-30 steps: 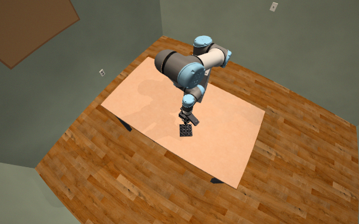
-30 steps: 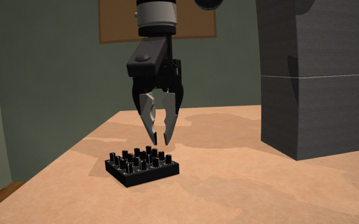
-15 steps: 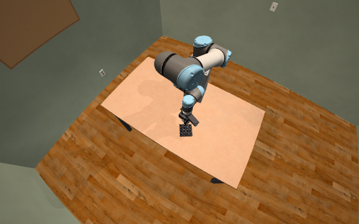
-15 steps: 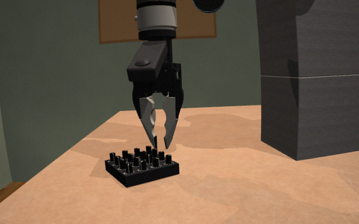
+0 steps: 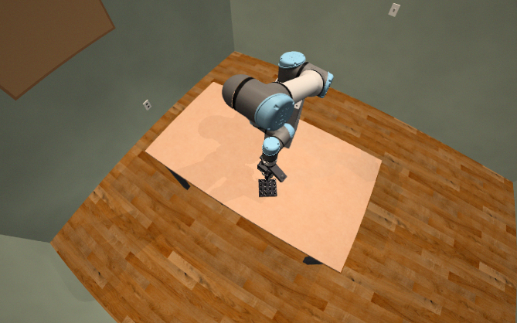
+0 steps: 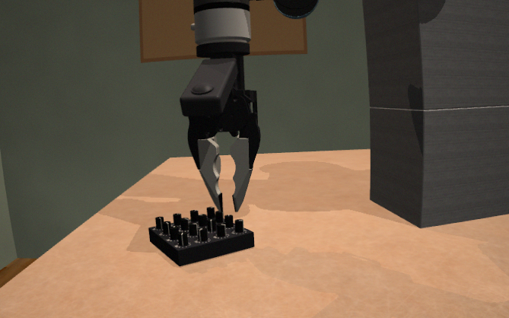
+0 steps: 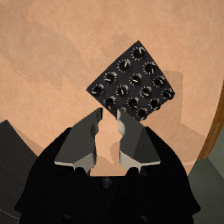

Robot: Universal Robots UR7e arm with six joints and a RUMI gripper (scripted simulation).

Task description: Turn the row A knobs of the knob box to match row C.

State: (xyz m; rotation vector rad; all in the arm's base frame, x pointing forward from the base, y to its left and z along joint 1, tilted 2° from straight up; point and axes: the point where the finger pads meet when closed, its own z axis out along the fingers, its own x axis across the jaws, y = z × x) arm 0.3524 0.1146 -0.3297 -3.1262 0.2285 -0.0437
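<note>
The black knob box [image 5: 267,195] [image 6: 216,251] [image 7: 137,66] lies flat on the table, with upright black knobs in a four-by-four grid. White pointer lines and dial marks show on several knobs, but are too small to read surely. The socket cannot be made out, so I cannot tell which row is A. My gripper [image 5: 267,178] [image 6: 229,209] [image 7: 109,108] points down with its fingertips a small gap apart and nothing between them. The tips are just above knob height at the box's near edge in the wrist view, where the right finger partly hides a knob.
The box lies on the peach table top [image 5: 312,209] [image 6: 327,252] [image 7: 45,30]. A tall grey pedestal [image 6: 466,166] stands at the right in the exterior view. The table's long edge runs beyond the box in the top view.
</note>
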